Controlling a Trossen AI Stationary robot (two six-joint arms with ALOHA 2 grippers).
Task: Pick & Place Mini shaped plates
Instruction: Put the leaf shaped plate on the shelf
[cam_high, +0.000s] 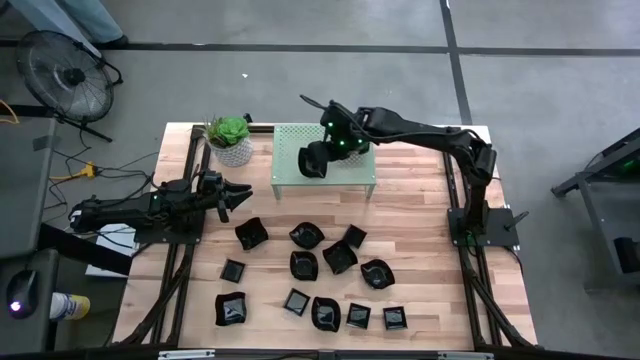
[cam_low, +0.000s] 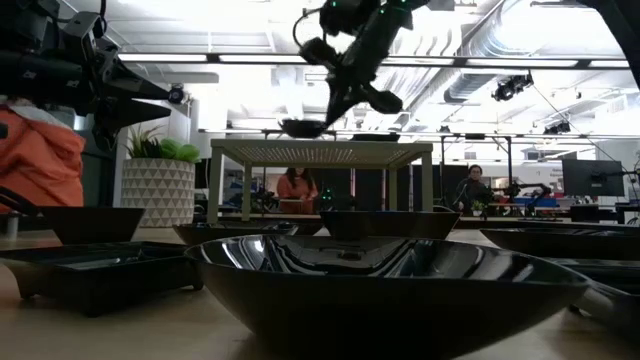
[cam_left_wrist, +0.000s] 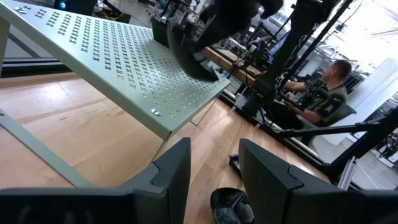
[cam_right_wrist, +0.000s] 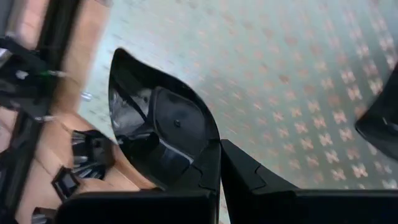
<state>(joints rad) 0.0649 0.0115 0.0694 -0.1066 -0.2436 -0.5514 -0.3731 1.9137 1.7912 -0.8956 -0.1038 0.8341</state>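
Glossy black and thin-walled, the mini plate (cam_right_wrist: 163, 134) I am carrying looks light, stiff, slick and likely brittle, so I am pinching its raised rim rather than its smooth bowl. My right gripper (cam_high: 325, 152) is clamping that rim tight, the plate hanging just off my fingertips above the pale perforated shelf (cam_high: 290, 165). Below and nearer me, the other black plates (cam_high: 340, 258) are lying scattered on the wooden table (cam_high: 420, 230). My left gripper (cam_high: 238, 193) is waiting part open, well aside.
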